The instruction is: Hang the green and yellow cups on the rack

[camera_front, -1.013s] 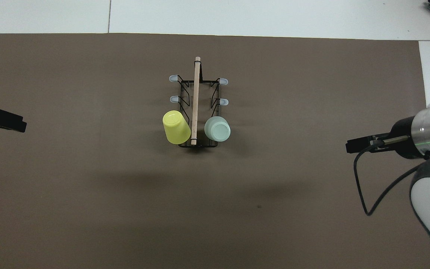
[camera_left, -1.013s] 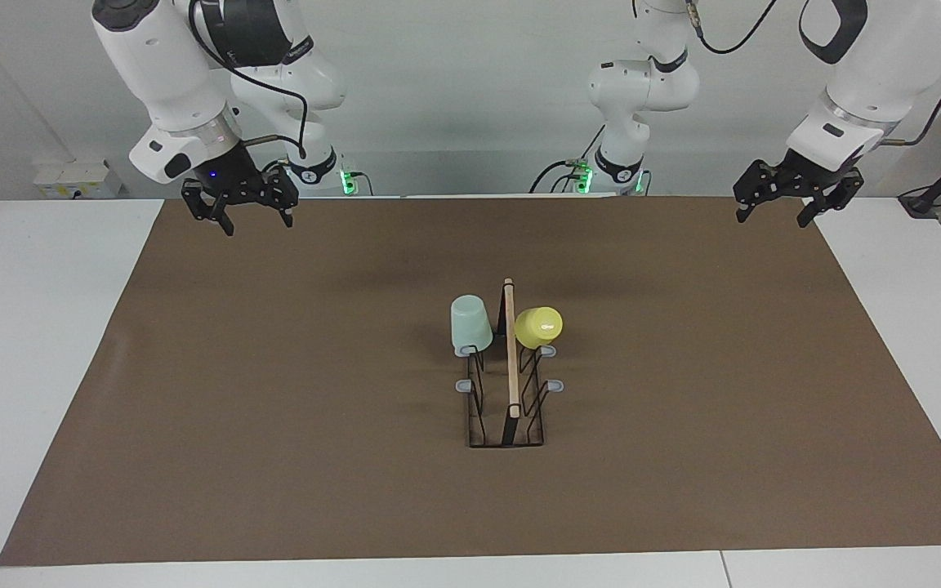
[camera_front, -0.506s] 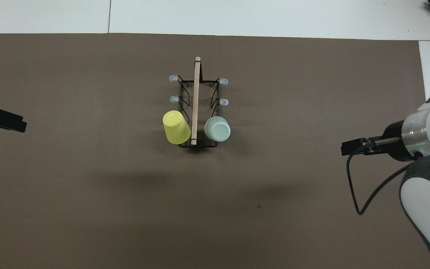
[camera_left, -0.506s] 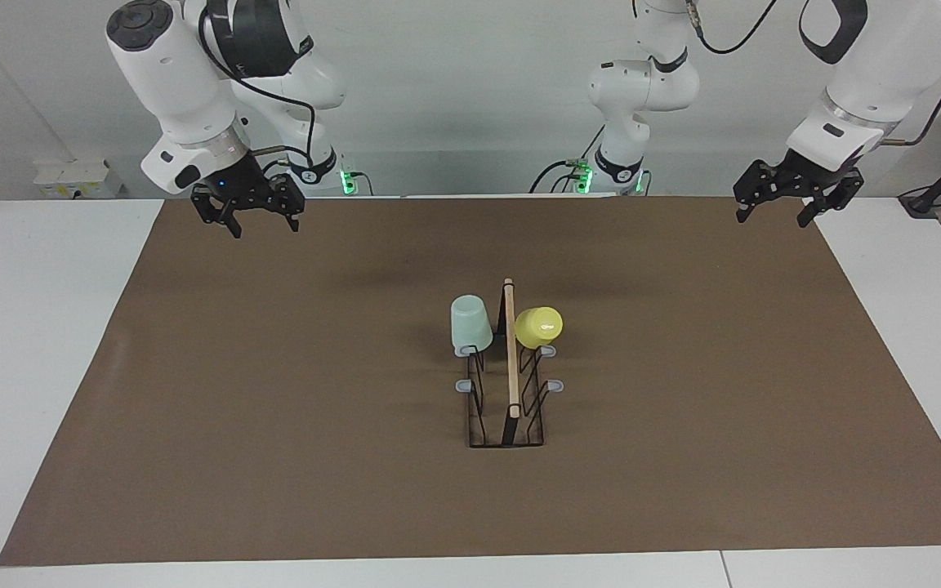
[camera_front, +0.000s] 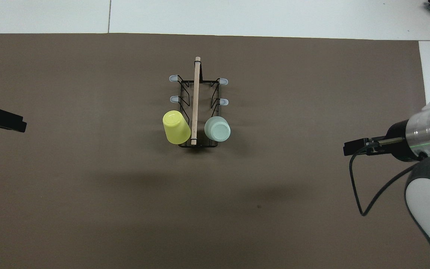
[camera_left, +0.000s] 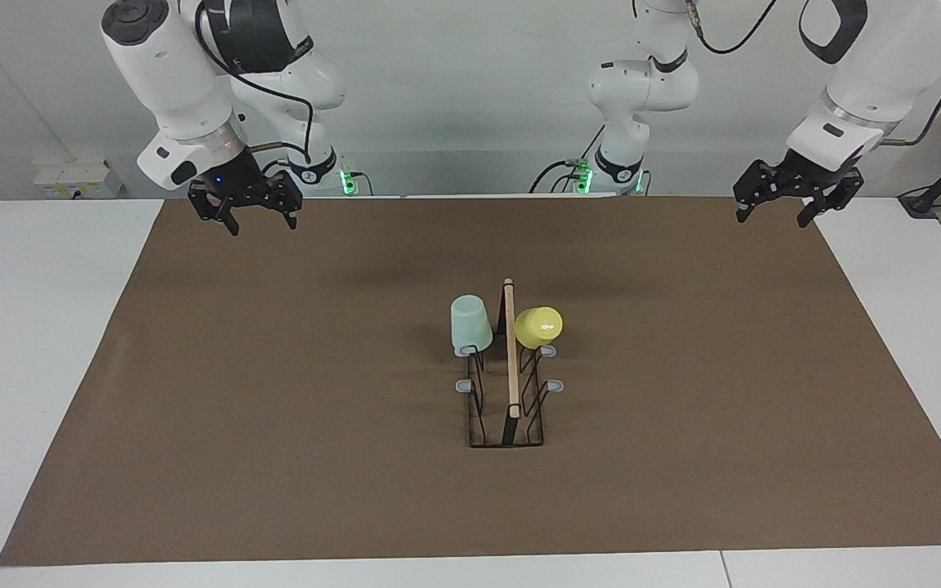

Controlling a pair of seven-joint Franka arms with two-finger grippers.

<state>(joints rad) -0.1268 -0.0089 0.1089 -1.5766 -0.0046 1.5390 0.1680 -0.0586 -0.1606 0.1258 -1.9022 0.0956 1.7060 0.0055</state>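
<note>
The rack [camera_left: 506,384] stands near the middle of the brown mat [camera_left: 274,408], its wooden rod [camera_left: 510,347] running along the top. Both cups already sit upside down on the rack's 2 prongs nearest the robots. The green cup [camera_left: 470,325] is on the prong toward the right arm's end of the table. The yellow cup [camera_left: 538,326] is on the matching prong toward the left arm's end, tilted outward from the rod. The other 4 grey-tipped prongs, farther from the robots, are bare.

The right gripper [camera_left: 248,216] hangs in the air over the mat's edge at the right arm's end, fingers spread and holding nothing. The left gripper [camera_left: 789,202] hangs over the mat's edge at the left arm's end, also spread and empty. Both are well apart from the rack.

Judging by this, the hanging itself looks done and the step in hand is the arms parking clear. The next move probably calls for nothing more than waiting, unless the tilted yellow cup needs seating straighter, which would fall to the left arm.
</note>
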